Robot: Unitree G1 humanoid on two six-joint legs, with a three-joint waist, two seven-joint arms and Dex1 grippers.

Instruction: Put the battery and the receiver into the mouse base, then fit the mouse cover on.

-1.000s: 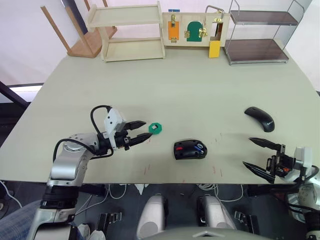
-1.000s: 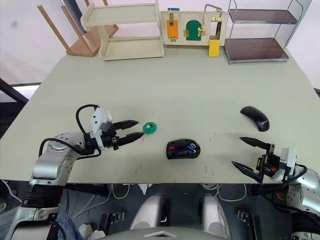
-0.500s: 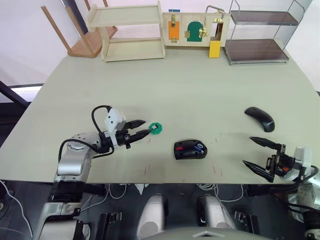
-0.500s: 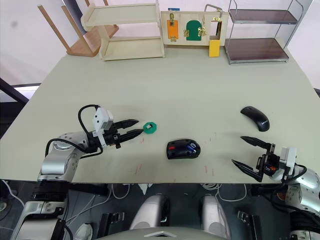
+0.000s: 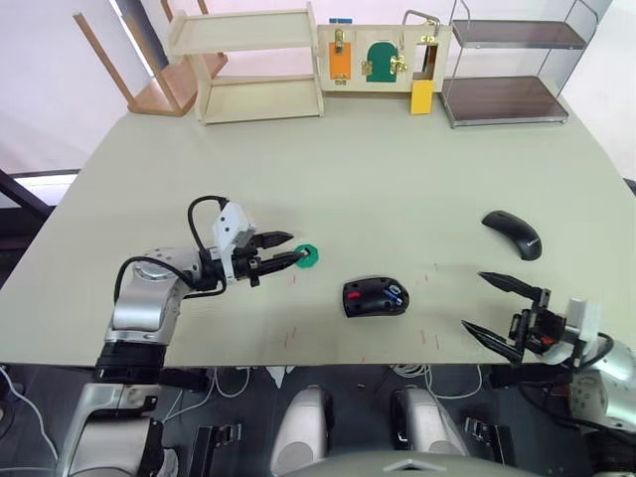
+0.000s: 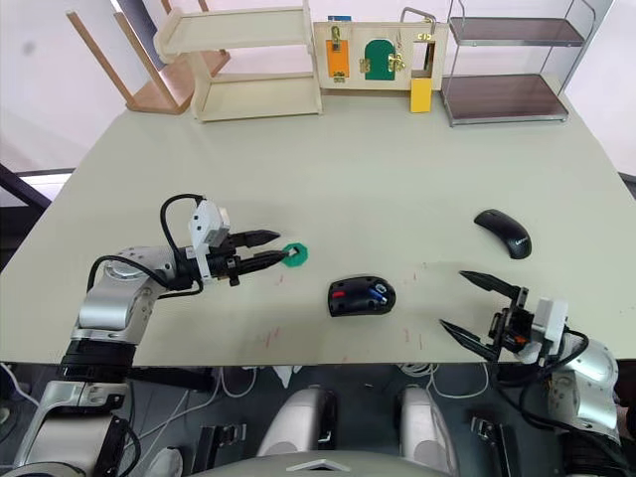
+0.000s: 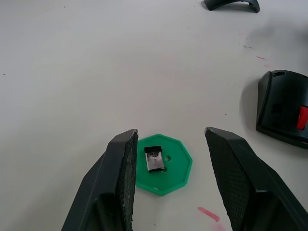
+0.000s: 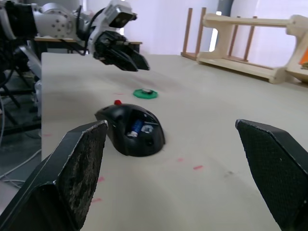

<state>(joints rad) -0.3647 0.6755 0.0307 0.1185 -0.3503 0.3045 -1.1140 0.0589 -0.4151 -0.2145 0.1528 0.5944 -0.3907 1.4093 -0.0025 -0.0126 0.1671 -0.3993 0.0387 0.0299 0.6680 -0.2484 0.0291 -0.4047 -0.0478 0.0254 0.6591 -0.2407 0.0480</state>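
Receiver (image 7: 154, 158), a tiny grey-and-dark plug, lies flat on the green octagonal tray (image 7: 173, 177) at the lower centre of the left wrist view, between the two parted fingers of the left claw (image 7: 172, 163); one finger (image 7: 126, 159) overlaps the tray's edge, though whether it touches is unclear. The claw is partly open, lined up on the receiver, apparently to pinch it off the tray. The mouse base (image 7: 284, 108) sits at the right edge of that frame, a red part showing.

In the left eye view the left claw (image 5: 286, 250) reaches to the tray (image 5: 307, 255) at centre left of the bench (image 5: 397, 169). The mouse base (image 5: 376, 296) lies lower centre, open side up, with the blue battery (image 5: 395, 295) seemingly already in its compartment. The mouse cover (image 5: 514, 235) rests well apart at the right, likely waiting for the final step. The right claw (image 5: 491, 306) hovers wide open, empty, at the lower right near the bench's edge.

The right wrist view looks low across the bench between widely spread fingers (image 8: 82, 163) toward the mouse base (image 8: 131, 130), the battery (image 8: 136, 127) visible inside, the tray (image 8: 145, 93) beyond and the left claw (image 8: 140, 64) above it at upper left.
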